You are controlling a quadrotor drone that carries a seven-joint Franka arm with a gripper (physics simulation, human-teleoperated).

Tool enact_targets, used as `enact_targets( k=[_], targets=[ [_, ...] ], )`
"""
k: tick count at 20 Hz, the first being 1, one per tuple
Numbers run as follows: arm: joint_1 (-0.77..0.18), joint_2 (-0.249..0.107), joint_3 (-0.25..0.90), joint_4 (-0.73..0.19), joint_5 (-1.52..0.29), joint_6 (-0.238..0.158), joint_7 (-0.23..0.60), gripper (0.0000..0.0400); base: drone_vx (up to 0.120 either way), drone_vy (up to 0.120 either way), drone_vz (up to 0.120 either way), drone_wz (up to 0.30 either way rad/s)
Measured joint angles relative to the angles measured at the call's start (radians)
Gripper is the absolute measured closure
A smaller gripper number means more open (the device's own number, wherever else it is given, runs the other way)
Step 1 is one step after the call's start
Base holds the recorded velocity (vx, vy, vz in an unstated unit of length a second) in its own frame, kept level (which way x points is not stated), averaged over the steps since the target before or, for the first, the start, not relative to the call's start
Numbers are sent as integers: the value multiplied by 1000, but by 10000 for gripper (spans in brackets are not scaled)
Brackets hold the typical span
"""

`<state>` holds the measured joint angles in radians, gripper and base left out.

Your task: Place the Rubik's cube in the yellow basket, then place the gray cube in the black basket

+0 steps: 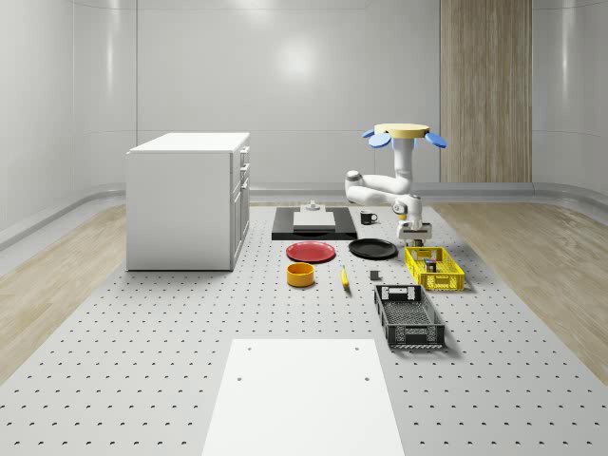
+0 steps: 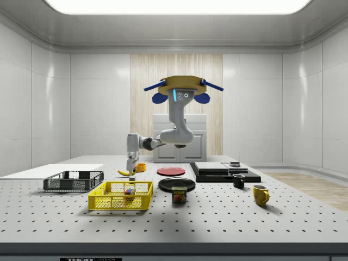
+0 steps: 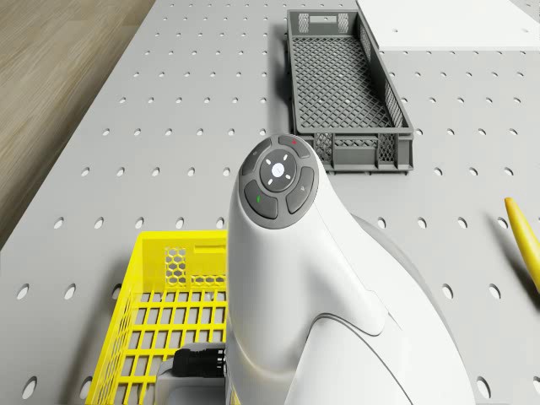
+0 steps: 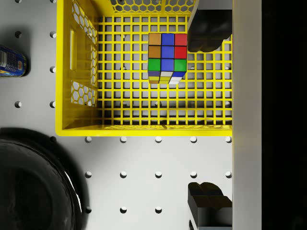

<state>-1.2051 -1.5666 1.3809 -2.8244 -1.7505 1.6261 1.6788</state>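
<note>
Here, in your wrist view, the gripper hangs with its fingers spread wide and holding nothing, above the near rim of the yellow basket; the Rubik's cube rests on the basket's mesh floor, apart from both fingers. Beyond, in the whole-scene view, the black basket lies just beside the yellow one; the drone hovers over the table past the baskets, near the black plate.
</note>
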Motion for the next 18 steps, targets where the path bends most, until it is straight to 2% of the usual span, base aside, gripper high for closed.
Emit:
enact_targets(
  k=[14,18],
  targets=[
    [-1,-6,1,0,3,6,1,0,0,-120,0,0],
    [-2,-8,1,0,4,7,1,0,120,-120,0,0]
  ],
)
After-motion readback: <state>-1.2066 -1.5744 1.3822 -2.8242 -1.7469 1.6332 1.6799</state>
